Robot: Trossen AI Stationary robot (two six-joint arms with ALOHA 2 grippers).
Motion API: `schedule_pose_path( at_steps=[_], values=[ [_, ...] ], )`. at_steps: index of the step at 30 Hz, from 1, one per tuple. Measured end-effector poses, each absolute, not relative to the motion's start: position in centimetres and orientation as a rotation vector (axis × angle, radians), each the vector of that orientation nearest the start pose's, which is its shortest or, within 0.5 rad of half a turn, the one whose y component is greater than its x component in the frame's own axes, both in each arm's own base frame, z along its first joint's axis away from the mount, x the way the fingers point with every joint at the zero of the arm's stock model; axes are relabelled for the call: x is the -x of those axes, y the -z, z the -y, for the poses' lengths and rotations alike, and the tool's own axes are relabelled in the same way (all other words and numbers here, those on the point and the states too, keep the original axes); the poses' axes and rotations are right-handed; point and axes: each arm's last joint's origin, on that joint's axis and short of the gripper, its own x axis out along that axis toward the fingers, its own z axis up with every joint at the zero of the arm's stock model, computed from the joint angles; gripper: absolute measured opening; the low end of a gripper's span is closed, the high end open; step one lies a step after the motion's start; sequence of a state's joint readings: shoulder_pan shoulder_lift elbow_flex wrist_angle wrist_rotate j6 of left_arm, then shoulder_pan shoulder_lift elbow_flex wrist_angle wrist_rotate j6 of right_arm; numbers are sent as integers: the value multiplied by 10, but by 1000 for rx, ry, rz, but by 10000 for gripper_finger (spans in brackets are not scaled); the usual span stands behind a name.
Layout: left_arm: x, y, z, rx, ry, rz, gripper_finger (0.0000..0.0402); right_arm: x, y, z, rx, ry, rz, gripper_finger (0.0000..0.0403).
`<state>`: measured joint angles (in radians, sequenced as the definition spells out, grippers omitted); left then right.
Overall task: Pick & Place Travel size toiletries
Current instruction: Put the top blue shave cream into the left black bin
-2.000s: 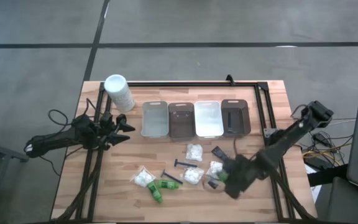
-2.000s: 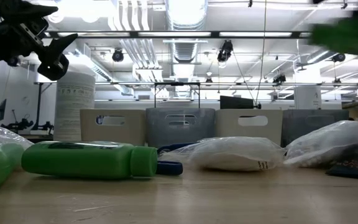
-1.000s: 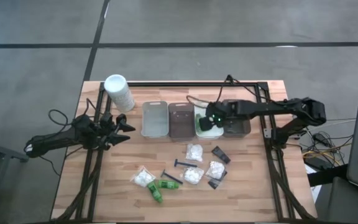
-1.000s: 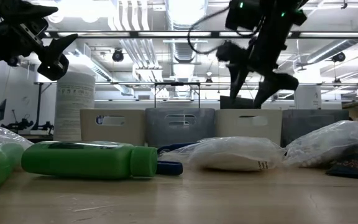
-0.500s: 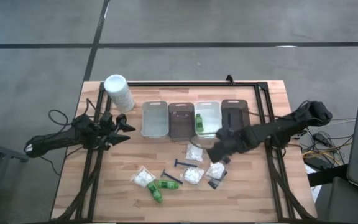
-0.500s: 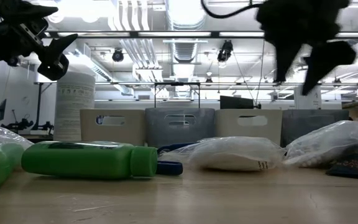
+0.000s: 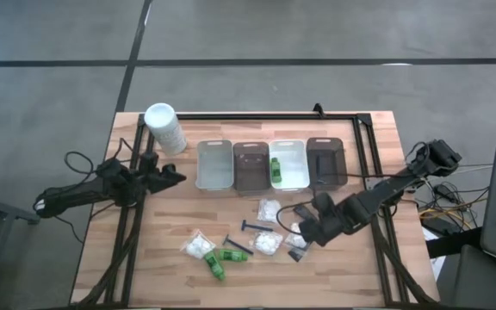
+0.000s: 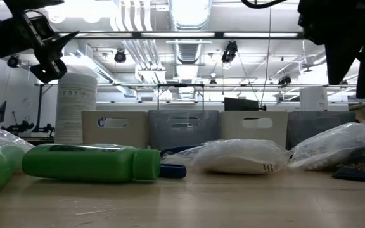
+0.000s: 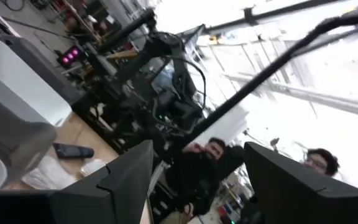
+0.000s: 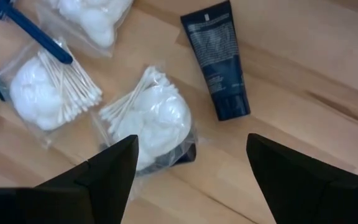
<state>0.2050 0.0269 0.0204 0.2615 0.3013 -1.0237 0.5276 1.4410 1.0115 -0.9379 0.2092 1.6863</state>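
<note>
Right gripper [image 7: 304, 231]: poised above the loose pile at the table's near right, fingers spread with nothing between, likely set for another pick.
Left gripper [image 7: 172, 178]: parked at the left edge, fingers apart, empty.
Packet [image 10: 151, 127]: directly below the right gripper; clear, with cotton buds and white puffs.
Tube [image 10: 216, 58]: dark, flat, just beside the packet.
Green bottle [image 7: 275, 168]: lying in the white tray [image 7: 294, 153].

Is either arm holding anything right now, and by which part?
Nothing is held. The right gripper hangs open above a packet of white puffs; the left gripper waits open at the table's left edge, also empty.
</note>
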Motion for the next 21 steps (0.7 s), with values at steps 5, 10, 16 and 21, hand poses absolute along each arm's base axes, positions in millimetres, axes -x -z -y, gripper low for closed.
schedule_pose_path(
  at_steps=[5, 10, 16, 21],
  values=[
    [-94, -194, -13, 982, 137, 223, 257, -221, -224, -123, -932, 794, -1092, 303],
    [-93, -194, -14, 1116, 137, 233, 257, -220, -223, -122, -869, 769, -1117, 319],
    [-93, -195, -19, 1164, -7, 339, 257, -211, -205, -114, -746, 787, -1166, 332],
    [-94, -193, -19, 1193, -9, 328, 257, -210, -202, -116, -761, 793, -1160, 337]
  ],
)
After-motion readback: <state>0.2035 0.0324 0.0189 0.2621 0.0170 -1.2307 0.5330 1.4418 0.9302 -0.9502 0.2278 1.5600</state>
